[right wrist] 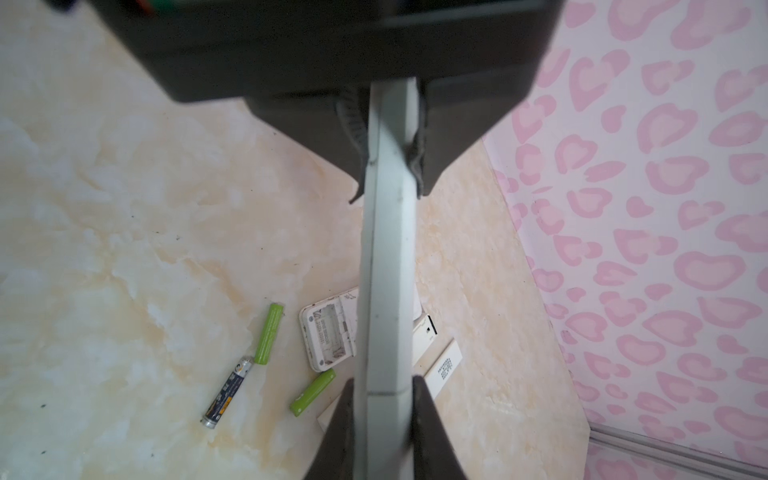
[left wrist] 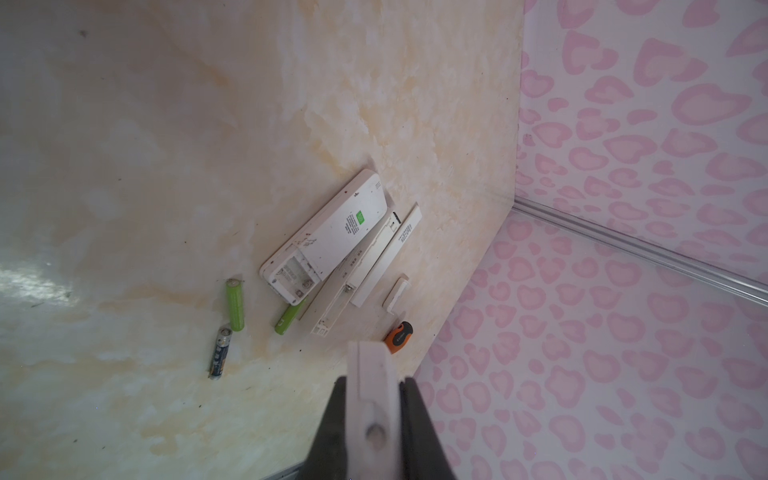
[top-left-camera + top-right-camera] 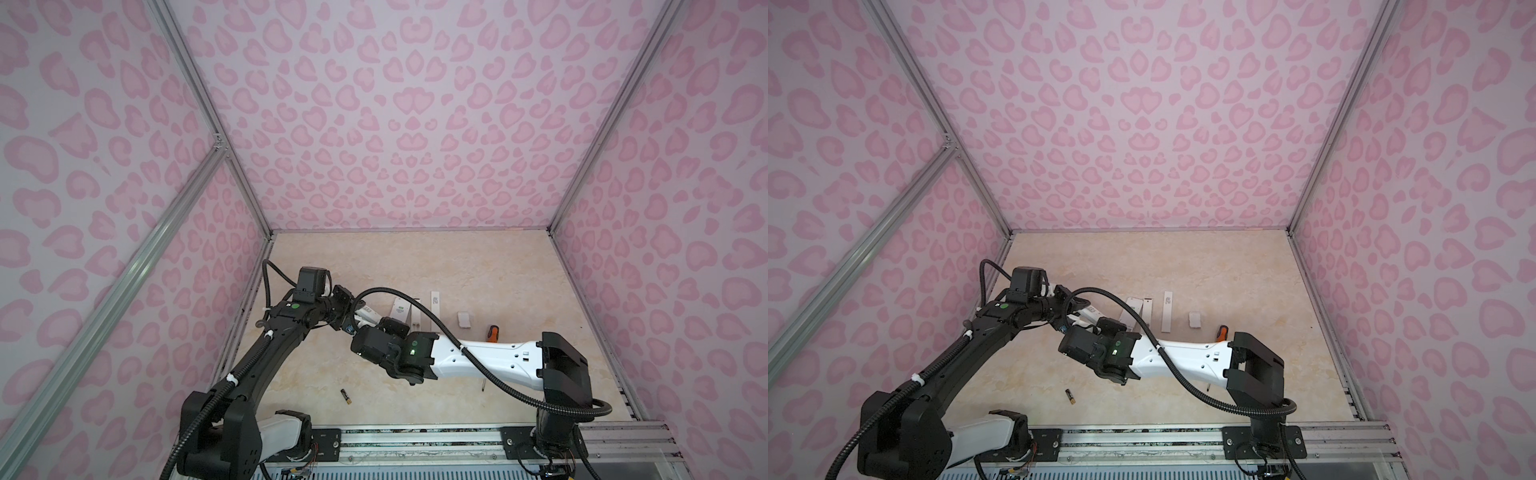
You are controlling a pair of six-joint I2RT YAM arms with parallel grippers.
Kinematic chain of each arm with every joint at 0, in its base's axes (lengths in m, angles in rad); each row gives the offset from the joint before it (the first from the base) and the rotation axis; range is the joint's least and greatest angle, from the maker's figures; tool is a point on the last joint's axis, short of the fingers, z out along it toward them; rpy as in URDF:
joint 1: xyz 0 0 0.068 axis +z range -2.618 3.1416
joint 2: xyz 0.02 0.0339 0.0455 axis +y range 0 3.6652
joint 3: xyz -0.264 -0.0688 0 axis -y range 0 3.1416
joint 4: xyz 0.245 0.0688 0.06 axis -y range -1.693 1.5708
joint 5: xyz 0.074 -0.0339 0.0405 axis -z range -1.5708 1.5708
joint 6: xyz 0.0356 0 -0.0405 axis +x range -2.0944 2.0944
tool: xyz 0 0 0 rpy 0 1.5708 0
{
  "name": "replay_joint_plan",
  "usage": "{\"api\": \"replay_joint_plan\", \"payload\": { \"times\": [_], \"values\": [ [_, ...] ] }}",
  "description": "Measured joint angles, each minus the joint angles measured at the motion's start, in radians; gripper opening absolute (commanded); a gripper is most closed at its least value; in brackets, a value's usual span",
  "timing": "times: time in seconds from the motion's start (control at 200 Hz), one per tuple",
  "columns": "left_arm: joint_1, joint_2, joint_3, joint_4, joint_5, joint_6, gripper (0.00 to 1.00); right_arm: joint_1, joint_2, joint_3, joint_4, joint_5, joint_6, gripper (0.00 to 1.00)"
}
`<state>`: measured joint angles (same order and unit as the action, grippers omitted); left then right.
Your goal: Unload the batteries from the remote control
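Both grippers hold one slim white remote control (image 1: 388,266) in the air, one at each end. My left gripper (image 2: 374,379) is shut on one end, and my right gripper (image 1: 384,379) is shut on the other. In both top views they meet at mid-left above the table, with the remote (image 3: 368,316) between them. On the table below lie two lime green batteries (image 2: 235,305) (image 2: 286,320) and a black battery (image 2: 219,352), beside a wider white remote (image 2: 328,237) with its compartment open and empty. Another black, gold-ended battery (image 3: 345,396) lies near the front.
Another slim white remote and a flat cover strip (image 2: 386,257) lie next to the wider remote. A small white cover (image 3: 464,320) and an orange-handled screwdriver (image 3: 492,332) lie to the right. Pink-patterned walls close in the table (image 3: 457,266) on three sides.
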<state>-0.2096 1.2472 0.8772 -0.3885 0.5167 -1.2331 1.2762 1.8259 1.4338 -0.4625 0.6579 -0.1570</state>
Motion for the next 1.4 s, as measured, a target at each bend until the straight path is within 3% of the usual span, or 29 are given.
{"api": "replay_joint_plan", "payload": {
  "times": [0.085,0.2,0.39,0.57,0.71,0.89,1.025,1.4],
  "values": [
    [0.0,0.001,-0.001,0.002,-0.002,0.024,0.04,0.006,-0.005,0.0,0.001,0.006,0.001,0.49],
    [-0.001,0.005,-0.008,0.025,0.0,0.034,0.04,0.008,-0.023,0.027,-0.02,0.001,0.049,0.57],
    [0.0,0.005,-0.042,0.14,0.004,0.036,0.03,0.012,-0.113,0.078,-0.055,-0.037,0.177,0.58],
    [0.0,-0.008,-0.124,0.398,0.01,0.015,0.03,-0.021,-0.209,0.077,-0.076,-0.092,0.324,0.57],
    [0.0,-0.008,-0.134,0.592,0.031,0.01,0.03,-0.132,-0.282,0.063,-0.072,-0.229,0.484,0.56],
    [0.0,-0.018,-0.145,0.771,0.047,0.004,0.03,-0.294,-0.372,-0.076,0.014,-0.449,0.702,0.52],
    [-0.001,-0.038,-0.156,0.874,0.056,0.003,0.03,-0.351,-0.394,-0.103,0.097,-0.584,0.805,0.56],
    [-0.014,-0.054,-0.171,1.004,0.06,-0.019,0.03,-0.441,-0.348,-0.154,0.268,-0.784,0.982,0.59]
  ]
}}
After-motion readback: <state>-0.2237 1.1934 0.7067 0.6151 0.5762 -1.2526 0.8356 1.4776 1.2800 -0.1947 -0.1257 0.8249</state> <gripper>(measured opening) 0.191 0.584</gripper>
